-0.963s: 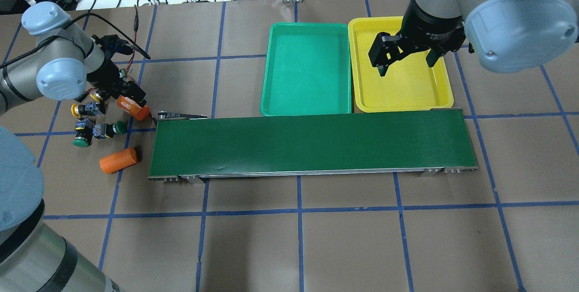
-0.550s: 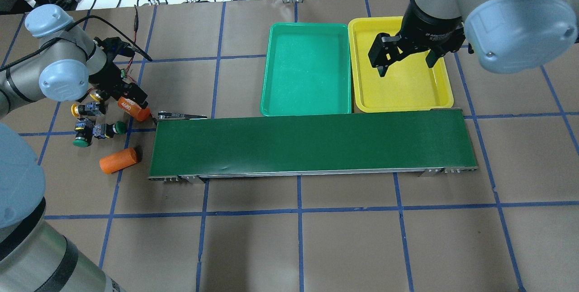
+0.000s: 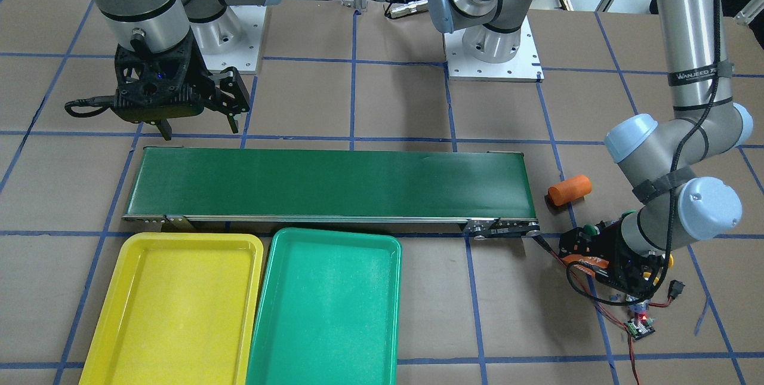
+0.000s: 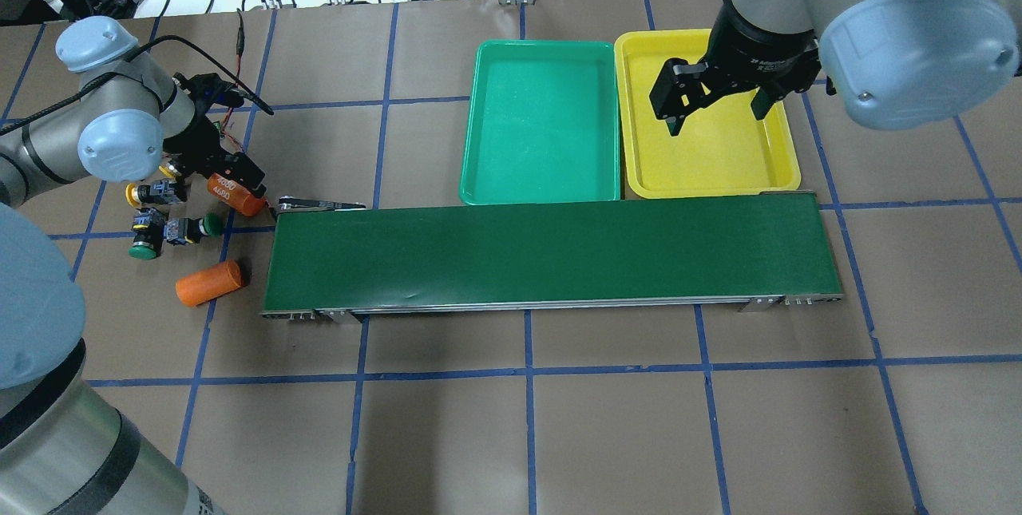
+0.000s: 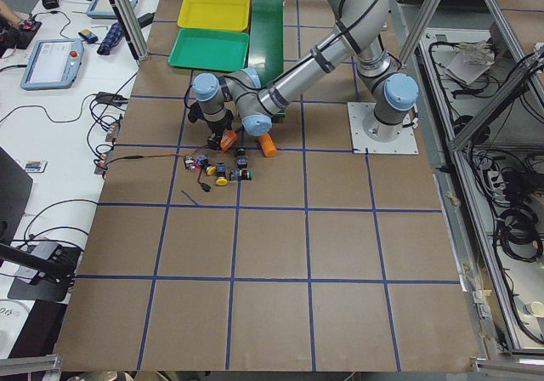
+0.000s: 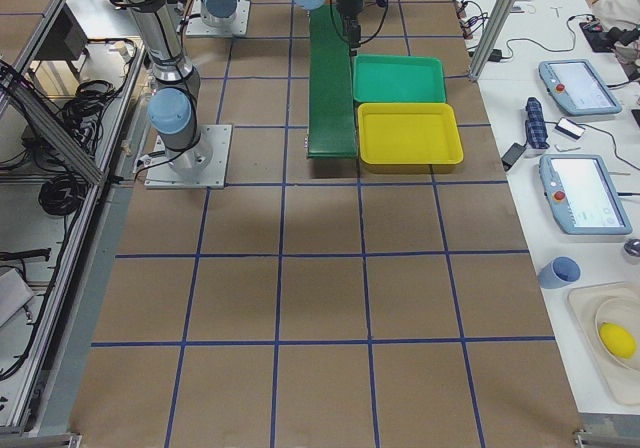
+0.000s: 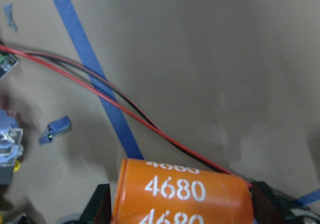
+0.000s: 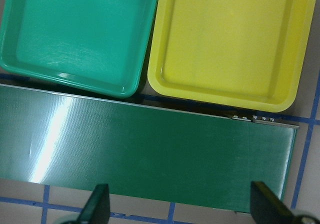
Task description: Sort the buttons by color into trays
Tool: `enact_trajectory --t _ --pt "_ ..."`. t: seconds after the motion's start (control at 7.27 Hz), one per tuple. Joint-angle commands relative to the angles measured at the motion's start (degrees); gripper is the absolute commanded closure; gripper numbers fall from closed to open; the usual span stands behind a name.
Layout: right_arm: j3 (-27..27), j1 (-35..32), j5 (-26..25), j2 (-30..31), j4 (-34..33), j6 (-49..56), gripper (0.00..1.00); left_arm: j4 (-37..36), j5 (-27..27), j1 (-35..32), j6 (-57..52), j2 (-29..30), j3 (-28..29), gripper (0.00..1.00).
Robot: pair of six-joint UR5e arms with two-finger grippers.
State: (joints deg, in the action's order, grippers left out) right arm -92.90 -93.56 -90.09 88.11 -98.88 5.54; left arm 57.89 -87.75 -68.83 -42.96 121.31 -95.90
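While seemingly within the left claw (image 7: pixel 181 206), orange 4680 cylinder (image 4: pixel 234 191) beside buttons (image 4: pixel 172 229).

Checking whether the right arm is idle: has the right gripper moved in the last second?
No. In the overhead view the right gripper lines up with the same part of the yellow tray as in both earlier pictures.

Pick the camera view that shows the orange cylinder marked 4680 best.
Left wrist-mounted: the marked cylinder sits large between the fingers of the left gripper, print readable. Overhead shows it small; front-facing, partly hidden; exterior left, tiny.
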Motion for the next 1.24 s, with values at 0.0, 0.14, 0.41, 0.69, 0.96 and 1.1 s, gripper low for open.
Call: enact_trajectory --t 0.0,0.14,0.41,0.69,0.96,1.1 --pt "0.00 -0.04 0.00 0.04 0.00 0.00 0.00 0.73 -0.05 0.01 -0.11 0.50 0.71 1.00" --pt "0.09 -0.04 0.00 -0.05 0.00 0.00 0.00 1.00 -0.40 -0.51 0.15 -0.89 0.97 1.00" --pt "-0.61 0.13 -0.61 -0.66 0.09 0.87 0.00 7.81 -0.31 -0.69 4.95 -4.84 4.20 1.00" --pt "-2.11 0.13 -0.44 -0.22 -2.89 2.02 0.00 19.33 1.00 -4.27 20.48 -9.84 7.91 1.00" --pt "-2.11 0.13 -0.18 -0.22 -2.90 2.02 0.00 21.74 1.09 -9.37 35.60 -13.90 3.55 1.00" --pt "-2.11 0.13 -0.09 -0.22 -2.90 2.02 0.00 20.96 1.09 -10.35 36.71 -15.30 -0.65 1.00"
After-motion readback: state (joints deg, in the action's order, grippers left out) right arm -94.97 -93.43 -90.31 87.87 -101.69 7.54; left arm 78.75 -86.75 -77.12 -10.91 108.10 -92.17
